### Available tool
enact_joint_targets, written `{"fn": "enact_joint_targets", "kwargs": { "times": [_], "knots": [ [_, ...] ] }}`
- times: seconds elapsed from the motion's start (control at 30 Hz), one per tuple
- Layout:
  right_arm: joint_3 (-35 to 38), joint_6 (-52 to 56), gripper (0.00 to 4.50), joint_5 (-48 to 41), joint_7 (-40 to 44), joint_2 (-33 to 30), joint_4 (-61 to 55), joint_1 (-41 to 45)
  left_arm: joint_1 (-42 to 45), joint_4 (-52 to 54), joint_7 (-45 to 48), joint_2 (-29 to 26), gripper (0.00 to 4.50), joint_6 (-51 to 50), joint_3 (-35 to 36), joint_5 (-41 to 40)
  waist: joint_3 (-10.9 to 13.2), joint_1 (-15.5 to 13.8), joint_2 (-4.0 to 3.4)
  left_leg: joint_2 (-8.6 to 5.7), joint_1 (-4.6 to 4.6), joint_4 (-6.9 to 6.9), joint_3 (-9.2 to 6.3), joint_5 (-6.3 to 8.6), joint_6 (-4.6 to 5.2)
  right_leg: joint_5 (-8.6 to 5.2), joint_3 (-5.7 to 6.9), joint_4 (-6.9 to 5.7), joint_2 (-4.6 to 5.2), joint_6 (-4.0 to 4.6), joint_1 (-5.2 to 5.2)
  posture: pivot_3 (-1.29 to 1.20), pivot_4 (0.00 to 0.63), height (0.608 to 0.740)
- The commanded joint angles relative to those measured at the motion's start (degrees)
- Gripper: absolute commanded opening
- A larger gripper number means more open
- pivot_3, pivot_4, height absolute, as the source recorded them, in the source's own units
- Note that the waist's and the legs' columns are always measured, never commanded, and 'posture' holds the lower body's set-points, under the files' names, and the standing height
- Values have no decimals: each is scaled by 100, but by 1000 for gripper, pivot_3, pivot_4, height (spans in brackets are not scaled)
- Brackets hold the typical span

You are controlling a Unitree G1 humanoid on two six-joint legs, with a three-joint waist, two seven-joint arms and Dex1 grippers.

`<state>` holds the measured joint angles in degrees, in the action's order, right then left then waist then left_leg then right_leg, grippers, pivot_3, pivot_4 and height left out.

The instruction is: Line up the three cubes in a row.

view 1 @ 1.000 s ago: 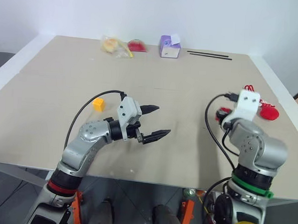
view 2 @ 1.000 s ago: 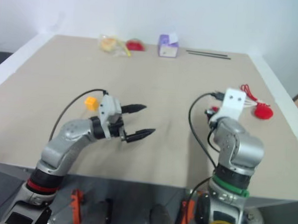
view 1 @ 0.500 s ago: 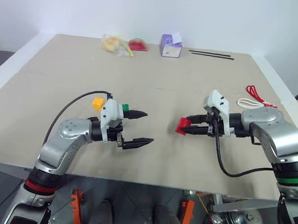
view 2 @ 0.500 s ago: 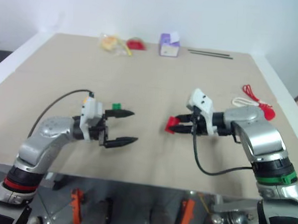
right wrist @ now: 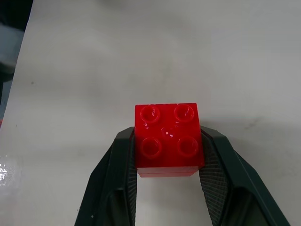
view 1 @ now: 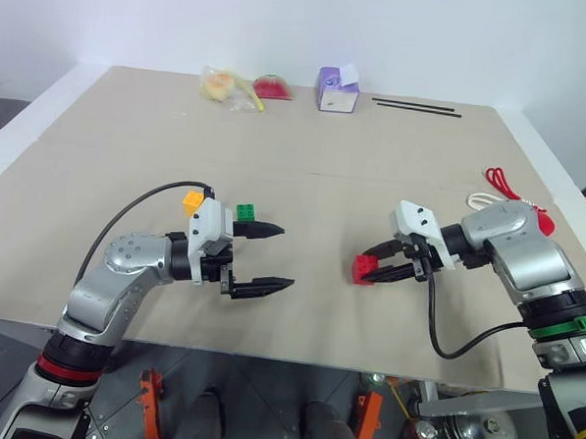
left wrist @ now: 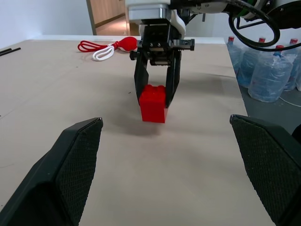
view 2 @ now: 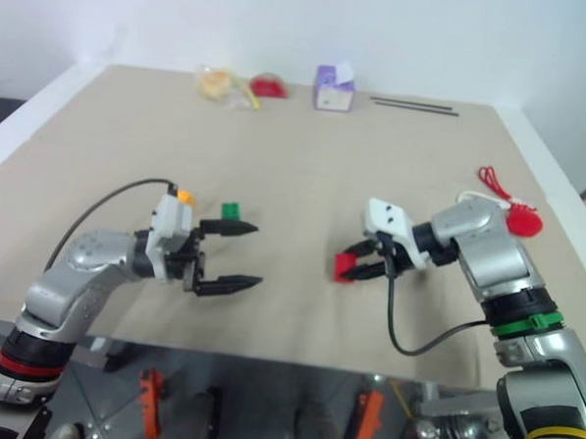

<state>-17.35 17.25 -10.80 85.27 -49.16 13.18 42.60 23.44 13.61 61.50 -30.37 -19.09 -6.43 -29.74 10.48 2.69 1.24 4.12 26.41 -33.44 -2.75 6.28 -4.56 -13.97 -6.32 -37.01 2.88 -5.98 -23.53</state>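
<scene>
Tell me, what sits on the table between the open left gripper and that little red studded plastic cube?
Nothing: the left wrist view shows bare beige tabletop from the left gripper to the red studded plastic cube, clamped in the right gripper.

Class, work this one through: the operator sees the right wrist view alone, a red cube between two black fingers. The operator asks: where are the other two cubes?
Observer: The green cube and the orange-yellow cube lie near each other on the table, close by the left hand.
Operator: Is that hand holding anything?
Observer: No, it is open and empty, pointing across at the red cube gripped in the right hand.
</scene>
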Motion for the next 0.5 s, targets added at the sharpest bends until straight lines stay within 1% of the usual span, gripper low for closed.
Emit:
{"fn": "enact_joint_targets", "kwargs": {
  "times": [0.03,0.27,0.33,0.37,0.4,0.43,0.5],
  "knots": [
    [127,-182,1229,42,85,-17,-11,-68,48,203,-72,8,4500,23,59,-1,0,0,0,0,0,-1,0,0,0,0,0,0,0,0,1,0,150,740],
    [166,-391,1229,156,-4,30,73,-136,59,227,-173,59,4500,12,37,23,0,-1,0,0,-1,-3,0,-1,0,2,0,-1,0,0,2,0,150,740],
    [173,-411,2260,162,-8,42,75,-141,47,256,-197,63,4500,2,36,22,0,0,0,0,-1,-3,0,-1,-1,2,0,-1,0,0,3,0,150,740],
    [176,-423,2545,165,-10,47,86,-140,43,264,-213,66,4500,2,38,25,0,-1,0,0,-1,-3,0,-1,-1,2,0,-1,0,0,3,0,150,740],
    [179,-438,2949,168,-11,52,101,-136,40,269,-224,68,4500,1,38,27,0,-1,0,0,-1,-3,0,-1,-1,2,0,-1,0,0,3,0,150,740],
    [186,-430,3206,159,-12,61,103,-132,28,278,-234,61,4500,0,44,23,0,-1,0,0,-1,-3,0,-1,-1,2,0,-1,0,0,3,0,150,740],
    [225,-372,3976,68,44,77,82,-123,9,290,-262,59,4500,1,47,19,0,-1,0,0,-2,-3,0,-1,-1,2,0,-1,0,-1,4,0,150,740]
  ]
}}
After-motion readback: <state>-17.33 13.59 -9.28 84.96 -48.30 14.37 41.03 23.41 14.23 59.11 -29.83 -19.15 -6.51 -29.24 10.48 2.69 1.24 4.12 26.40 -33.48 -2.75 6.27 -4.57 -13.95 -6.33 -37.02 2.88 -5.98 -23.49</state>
